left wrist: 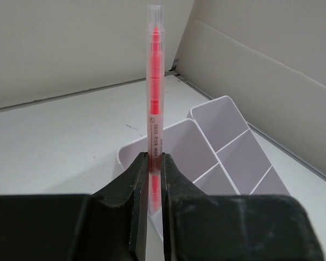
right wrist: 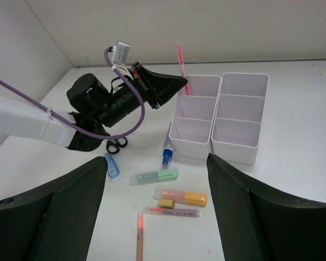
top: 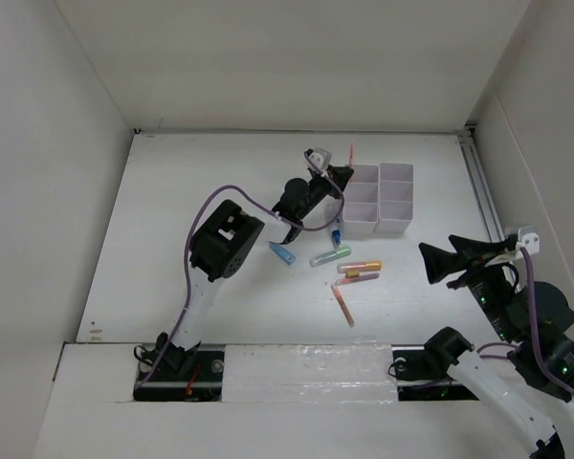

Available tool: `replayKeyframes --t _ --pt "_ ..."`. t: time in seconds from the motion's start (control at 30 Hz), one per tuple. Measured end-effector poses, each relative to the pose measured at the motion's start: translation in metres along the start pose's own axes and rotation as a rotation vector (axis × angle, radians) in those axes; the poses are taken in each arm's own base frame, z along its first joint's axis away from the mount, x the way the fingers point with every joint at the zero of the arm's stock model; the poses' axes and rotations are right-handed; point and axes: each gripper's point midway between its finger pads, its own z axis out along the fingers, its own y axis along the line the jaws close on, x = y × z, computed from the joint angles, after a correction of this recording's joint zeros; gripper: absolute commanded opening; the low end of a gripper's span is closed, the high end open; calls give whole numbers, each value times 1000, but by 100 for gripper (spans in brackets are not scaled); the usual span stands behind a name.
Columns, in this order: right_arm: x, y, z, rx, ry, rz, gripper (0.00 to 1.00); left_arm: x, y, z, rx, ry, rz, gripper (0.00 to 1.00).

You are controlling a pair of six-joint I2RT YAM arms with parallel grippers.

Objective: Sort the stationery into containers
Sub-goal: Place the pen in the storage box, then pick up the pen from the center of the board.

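Photographer: Closest to our lens is our left hand (left wrist: pixel 152 169). Its dark fingers (left wrist: pixel 125 190) are pinching a thin red pen (left wrist: pixel 155 81) low on the clear barrel, and the pen stands upright.

Editor: Where do we place it against the organiser (right wrist: pixel 234 151)?

Photographer: We see the white six-compartment organiser just behind and below the pen. From overhead, the hand sits at its far left corner. Whether the pen's lower end is inside a compartment, we cannot tell.

Editor: And on the counter (top: pixel 172 220)?

Photographer: Just beside the organiser's near left corner we have a blue-capped pen (right wrist: pixel 167 155). Under the left arm (right wrist: pixel 27 122) we see black-handled scissors (right wrist: pixel 117 144), with a short blue tube (right wrist: pixel 112 166) near them. Coming toward the arms' bases, a green marker (right wrist: pixel 154 176), an orange marker (right wrist: pixel 182 197) and a pink marker (right wrist: pixel 173 212) lie in loose rows. A second red pen (right wrist: pixel 139 239) lies nearest us, apart from the rest.

Editor: Our right hand (top: pixel 429 262)?

Photographer: Spread wide and holding nothing, above the counter to the right of the organiser. Its fingers point toward the scattered stationery.
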Motion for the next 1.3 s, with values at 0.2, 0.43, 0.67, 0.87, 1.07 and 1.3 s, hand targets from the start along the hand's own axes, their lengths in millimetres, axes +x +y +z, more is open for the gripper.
replayKeyframes --t 0.2,0.43,0.67,0.87,1.07,1.3 --pt "-4 0 -2 -3 -10 3 80 3 2 -3 -9 4 1 12" --pt "-5 1 -2 -3 -12 3 80 11 3 -8 -9 19 0 21" --pt "-7 1 -3 -5 -16 0 80 17 -6 -13 13 32 -5 24" --pt "-8 1 -3 -5 -19 -2 80 16 -11 -18 19 41 -12 34" --pt "-7 2 -4 -13 -16 -3 80 -2 -13 -20 2 22 -13 41" --pt "-7 3 -4 -15 -16 -2 80 -28 -11 -21 -38 -30 8 47"
